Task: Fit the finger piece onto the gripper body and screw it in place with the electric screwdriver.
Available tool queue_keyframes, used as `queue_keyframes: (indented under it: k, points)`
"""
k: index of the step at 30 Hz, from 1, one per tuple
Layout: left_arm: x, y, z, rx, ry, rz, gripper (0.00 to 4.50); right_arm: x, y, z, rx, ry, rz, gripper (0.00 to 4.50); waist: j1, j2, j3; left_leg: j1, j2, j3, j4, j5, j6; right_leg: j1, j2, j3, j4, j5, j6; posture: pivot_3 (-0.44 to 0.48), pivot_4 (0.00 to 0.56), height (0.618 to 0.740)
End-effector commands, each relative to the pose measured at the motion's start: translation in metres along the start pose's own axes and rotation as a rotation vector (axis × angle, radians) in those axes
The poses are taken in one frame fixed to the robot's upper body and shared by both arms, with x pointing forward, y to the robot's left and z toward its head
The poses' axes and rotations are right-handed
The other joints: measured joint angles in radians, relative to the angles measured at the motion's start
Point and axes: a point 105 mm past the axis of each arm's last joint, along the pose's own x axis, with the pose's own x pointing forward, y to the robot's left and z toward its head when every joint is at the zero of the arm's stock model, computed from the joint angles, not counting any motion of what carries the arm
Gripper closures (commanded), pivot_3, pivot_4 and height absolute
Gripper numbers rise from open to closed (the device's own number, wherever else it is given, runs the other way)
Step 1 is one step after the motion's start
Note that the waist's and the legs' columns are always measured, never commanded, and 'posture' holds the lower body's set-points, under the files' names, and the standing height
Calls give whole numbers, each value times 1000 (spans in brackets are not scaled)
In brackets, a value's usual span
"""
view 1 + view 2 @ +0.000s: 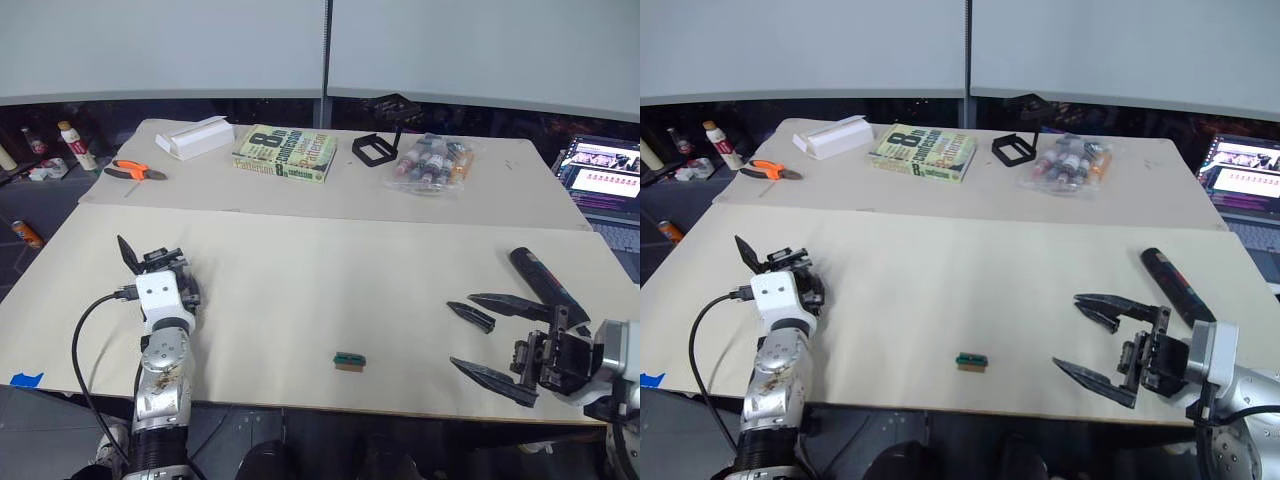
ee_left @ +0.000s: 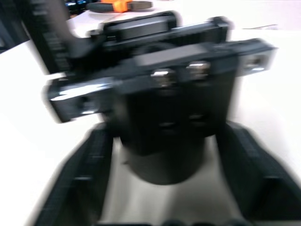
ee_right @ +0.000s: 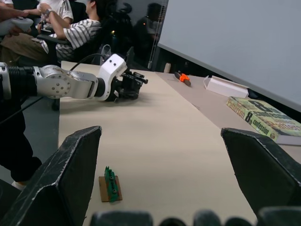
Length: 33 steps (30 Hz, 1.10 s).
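Note:
The gripper body (image 2: pixel 164 108) is a black block with a round base, and its pointed finger (image 1: pixel 127 250) sticks up to the left. My left gripper (image 1: pixel 172 278) is closing on it at the near left of the table (image 1: pixel 300 290). At the near right my right gripper (image 1: pixel 462 332) stands open, fingers spread wide. The finger piece (image 1: pixel 472 317), slim and black, lies flat on the table just beside the far finger's tip. The electric screwdriver (image 1: pixel 545 282), a thick black cylinder, lies behind the right gripper, pointing away.
A small green-and-tan block (image 1: pixel 349 361) sits near the front edge, mid-table. At the back lie a white box (image 1: pixel 195 137), orange pliers (image 1: pixel 135 170), a book (image 1: pixel 285 153), a black frame (image 1: pixel 375 150) and a bag of bottles (image 1: pixel 430 160). A laptop (image 1: pixel 605 172) is far right. Seated people (image 3: pixel 70 28) are beyond the table's left end.

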Motion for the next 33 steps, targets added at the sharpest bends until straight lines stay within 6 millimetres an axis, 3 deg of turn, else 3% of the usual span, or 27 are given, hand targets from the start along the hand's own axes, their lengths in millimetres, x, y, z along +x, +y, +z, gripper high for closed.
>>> queue_keyframes:
  k: [1,5,8,12,15,20,26,33]
  points:
    - [1,1,1,-27,-18,-20,2212,-6,-1,7,-49,2,-24,0,1,0,0,0,0,0,0,0,0,0,0,0,0,0,0,0,150,740]
    - [0,-22,29,-143,-157,-234,2212,-7,1,8,-48,12,-33,0,4,0,0,0,0,0,0,-1,-1,0,0,-1,0,0,0,0,150,740]
    - [-13,-55,62,-147,-295,-557,2212,-10,2,10,-47,24,-41,0,14,-1,0,-3,0,0,1,-3,-5,-1,-1,-4,-1,0,0,0,150,740]
    - [-39,-100,79,-34,-364,-1037,2212,-19,9,11,-35,57,-44,0,19,-1,1,-11,0,-3,7,-3,-4,-3,-1,-11,-1,0,0,0,150,740]
    - [-57,-128,80,77,-379,-1322,2212,-28,13,11,-33,85,-56,0,15,0,0,-12,0,-5,8,-1,1,-3,0,-13,-2,0,0,0,150,740]
    - [-77,-159,71,160,-357,-1650,2212,-41,23,10,-28,122,-79,0,3,0,0,-11,0,-5,8,0,1,-1,1,-12,-2,0,0,0,150,740]
    - [-76,-183,48,237,-298,-1807,2212,-51,38,12,-24,150,-123,0,-5,1,0,-12,0,-10,8,0,1,-2,3,-13,-1,-1,1,0,150,740]
    - [-69,-201,34,283,-277,-1817,2212,-50,48,18,-29,165,-149,0,-8,1,0,-17,-1,-15,12,-2,4,-2,1,-14,-3,-1,1,0,150,740]
